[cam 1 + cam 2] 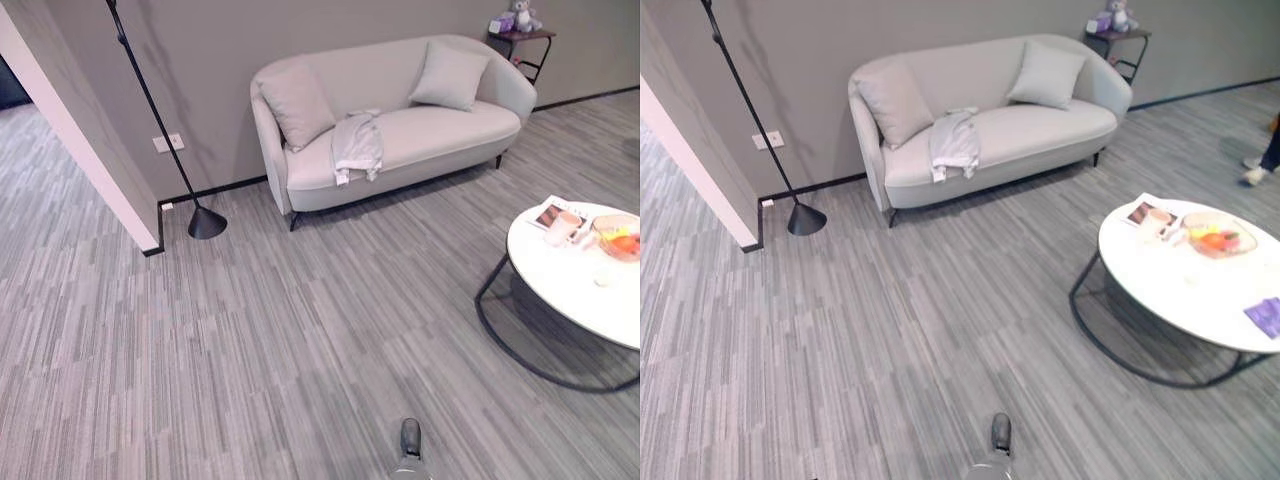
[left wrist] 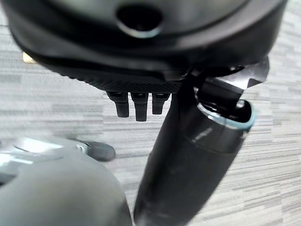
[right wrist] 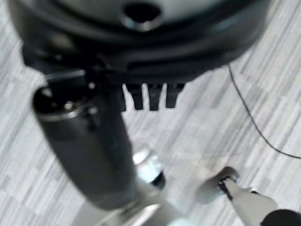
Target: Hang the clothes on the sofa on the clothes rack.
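Left eye view: clothes (image 1: 357, 145) draped over sofa (image 1: 440, 135) seat edge; both hands slack-fingered, empty, hanging floorward

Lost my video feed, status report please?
Left hand and right hand open, empty, above floor. Garment draped on sofa, untouched. Round table stands right of path.

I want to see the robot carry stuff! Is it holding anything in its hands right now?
No. The left hand and right hand hang over bare floor, fingers relaxed and holding nothing. The grey garment lies draped on the sofa, untouched.
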